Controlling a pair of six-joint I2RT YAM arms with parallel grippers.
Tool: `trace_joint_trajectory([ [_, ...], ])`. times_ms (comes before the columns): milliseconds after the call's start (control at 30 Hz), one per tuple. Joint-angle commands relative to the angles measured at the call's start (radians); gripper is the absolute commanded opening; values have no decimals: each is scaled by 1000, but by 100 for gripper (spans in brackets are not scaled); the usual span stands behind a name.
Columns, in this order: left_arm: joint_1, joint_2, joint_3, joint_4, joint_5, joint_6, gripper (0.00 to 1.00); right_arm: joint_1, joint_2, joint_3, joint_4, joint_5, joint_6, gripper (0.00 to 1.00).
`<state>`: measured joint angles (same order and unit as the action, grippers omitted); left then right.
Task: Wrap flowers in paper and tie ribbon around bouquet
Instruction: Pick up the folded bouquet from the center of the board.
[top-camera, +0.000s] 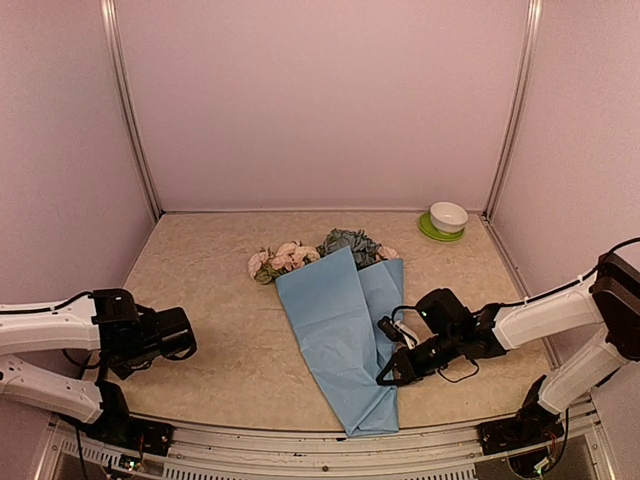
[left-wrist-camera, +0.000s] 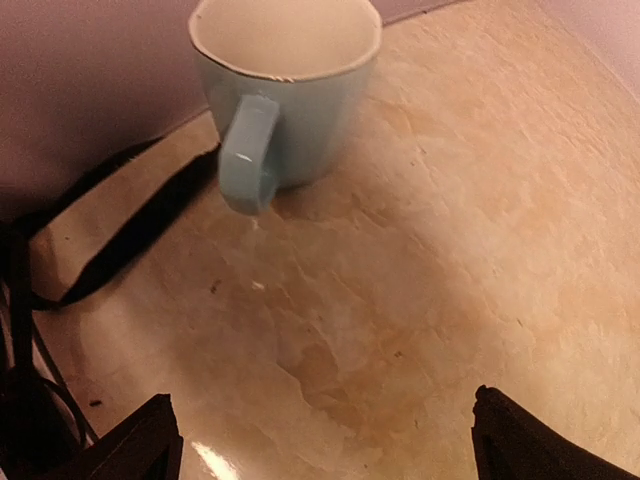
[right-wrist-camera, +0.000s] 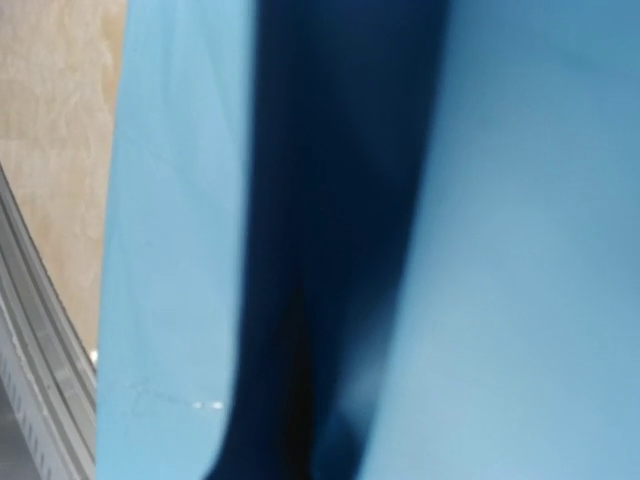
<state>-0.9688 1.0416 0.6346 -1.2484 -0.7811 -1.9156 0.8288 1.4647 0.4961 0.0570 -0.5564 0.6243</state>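
Note:
The flowers (top-camera: 300, 256), pink and blue-grey, lie at the middle back of the table. Their stems are hidden under the light blue paper (top-camera: 335, 330), which is folded over them into a long cone pointing at the near edge. My right gripper (top-camera: 386, 376) is at the cone's lower right edge and is shut on the paper (right-wrist-camera: 520, 240); a dark fold runs down into its hidden jaws. My left gripper (top-camera: 186, 336) sits far left, open and holding nothing (left-wrist-camera: 325, 455). A flat black ribbon (left-wrist-camera: 135, 235) lies on the table beside a mug.
A light blue mug (left-wrist-camera: 285, 95) stands upright ahead of my left gripper, by the wall. A white bowl (top-camera: 448, 215) on a green plate (top-camera: 428, 231) sits at the back right corner. Black cables (left-wrist-camera: 25, 330) trail at the left. The metal table rim (right-wrist-camera: 40, 370) runs close by the paper.

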Motion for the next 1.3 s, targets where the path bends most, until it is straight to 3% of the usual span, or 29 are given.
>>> trace_joint_trajectory([
  [0,107,50,39,-108,-145,-49,99,-4,-34,32,-48,15,-40,0],
  [200,326,56,69,-41,-216,47,99,-4,-39,38,-51,15,-38,0],
  [267,428,33,54,79,-202,233,99,-4,-40,42,-50,12,-40,0],
  [367,541,-6,-13,235,-136,384,98,-5,-47,45,-57,13,-46,0],
  [600,681,-91,-171,428,-7,482,83,-4,-51,59,-76,16,-60,0],
  [733,815,-43,-175,523,24,559,79,-4,-41,72,-90,13,-74,0],
  [1100,933,210,-166,519,51,433,90,-4,-76,68,-101,20,-72,0],
  [1267,942,231,-172,535,59,377,99,-5,-80,76,-113,22,-81,0],
])
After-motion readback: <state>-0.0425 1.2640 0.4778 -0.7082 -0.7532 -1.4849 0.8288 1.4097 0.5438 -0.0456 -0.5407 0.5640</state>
